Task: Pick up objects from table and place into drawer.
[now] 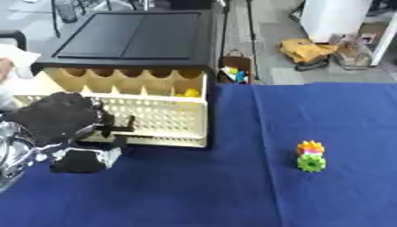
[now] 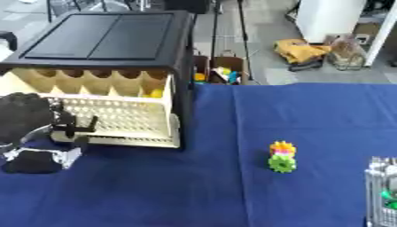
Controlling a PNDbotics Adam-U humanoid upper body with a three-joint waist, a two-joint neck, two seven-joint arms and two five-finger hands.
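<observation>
The table was covered with a blue cloth. At its far left corner stood a black cabinet with a cream drawer pulled out toward the robot. The drawer had a perforated front wall and was divided into compartments; a small yellow thing lay in the compartment at its right end. The left hand was at the left edge of the table, just in front of the drawer's front wall, with dark fingers against it; if they were spread or pinching something, I cannot tell. A small toy of stacked gears, orange, pink and green, stood on the cloth toward the right side, well apart from the drawer. A silver wire basket with something green in it showed at the lower right corner, and the right hand's state cannot be told.
</observation>
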